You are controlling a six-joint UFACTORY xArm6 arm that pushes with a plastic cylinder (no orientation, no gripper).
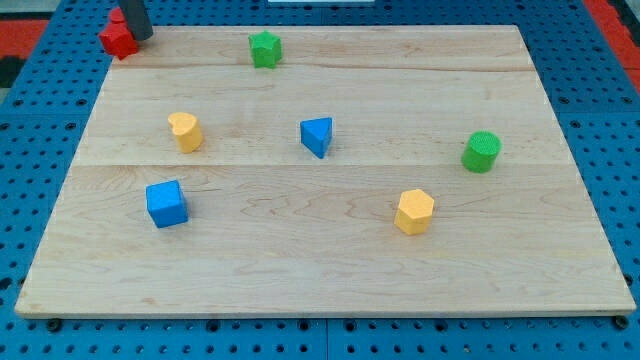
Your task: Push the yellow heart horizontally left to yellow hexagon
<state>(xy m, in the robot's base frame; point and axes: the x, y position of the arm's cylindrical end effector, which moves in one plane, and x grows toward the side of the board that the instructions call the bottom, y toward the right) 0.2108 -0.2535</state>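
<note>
Yellow hexagon (414, 211) clear; my tip (141, 36) partly covering red block (118, 38)

The board (330, 260) is pale wood with fine grain lines and faint seams between planks, smooth and matt. Beneath it lies a blue panel (600, 110) dotted with holes that looks like hard plastic or painted metal, which of the two cannot be told. The yellow heart (185, 131), yellow hexagon (414, 211), blue cube (166, 203), blue triangle (317, 136), green cylinder (481, 151), green star (265, 48) and red block (118, 38) all look solid-coloured, smooth and matt, while the rod above my tip (138, 36) is dark with a dull finish.
</note>
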